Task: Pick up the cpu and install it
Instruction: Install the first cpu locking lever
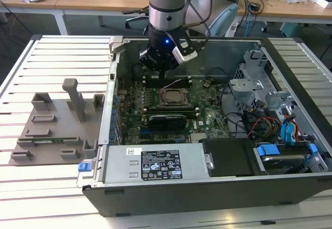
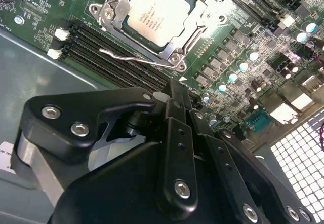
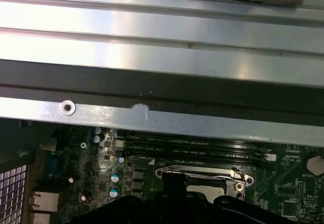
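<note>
**Operator:** From my desk I see the small flat square cpu with its silvery-white metal top (image 2: 156, 12) lying in the dark square socket frame with metal edges (image 2: 174, 58), in the upper middle of the second wrist view. In the exterior view it sits mid-frame on the green motherboard (image 1: 207, 107).

**Colleague:** And the claw?

**Operator:** The black claw (image 1: 162, 72) hangs just above the socket's far edge in the exterior view, apart from the chip. It carries nothing; it is clenched shut.

**Colleague:** How would the chip handle?

**Operator:** I judge it light, stiff and thin, slick on the metal top and fragile underneath. I'd take it by two opposite edges, kept flat. The thin metal lever (image 2: 132, 58) stands loose beside the frame.
</note>
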`<state>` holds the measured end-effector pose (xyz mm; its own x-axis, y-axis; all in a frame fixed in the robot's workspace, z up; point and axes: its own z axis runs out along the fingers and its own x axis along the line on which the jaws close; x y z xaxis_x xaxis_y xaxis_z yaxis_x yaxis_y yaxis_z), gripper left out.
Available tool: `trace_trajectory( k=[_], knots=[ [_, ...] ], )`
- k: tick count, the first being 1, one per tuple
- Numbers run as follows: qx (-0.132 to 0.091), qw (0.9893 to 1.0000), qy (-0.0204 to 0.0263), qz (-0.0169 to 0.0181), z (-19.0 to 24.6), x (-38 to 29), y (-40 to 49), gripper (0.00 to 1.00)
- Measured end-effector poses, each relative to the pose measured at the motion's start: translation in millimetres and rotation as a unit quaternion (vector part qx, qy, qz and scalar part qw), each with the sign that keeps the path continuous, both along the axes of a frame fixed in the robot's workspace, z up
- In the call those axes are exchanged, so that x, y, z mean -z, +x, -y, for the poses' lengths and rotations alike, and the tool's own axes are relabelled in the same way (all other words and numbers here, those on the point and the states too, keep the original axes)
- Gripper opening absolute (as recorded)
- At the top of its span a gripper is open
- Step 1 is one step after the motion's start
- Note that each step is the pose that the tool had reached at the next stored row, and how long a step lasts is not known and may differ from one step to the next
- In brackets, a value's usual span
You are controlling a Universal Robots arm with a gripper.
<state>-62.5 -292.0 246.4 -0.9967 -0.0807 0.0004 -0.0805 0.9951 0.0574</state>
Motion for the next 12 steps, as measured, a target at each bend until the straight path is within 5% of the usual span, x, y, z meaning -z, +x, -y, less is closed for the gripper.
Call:
trace_trajectory(
  k=[12],
  knots=[
    [0.000,1.0000,0.0000,0.0000,0.0,9.5,0.0,0.11]
  ],
)
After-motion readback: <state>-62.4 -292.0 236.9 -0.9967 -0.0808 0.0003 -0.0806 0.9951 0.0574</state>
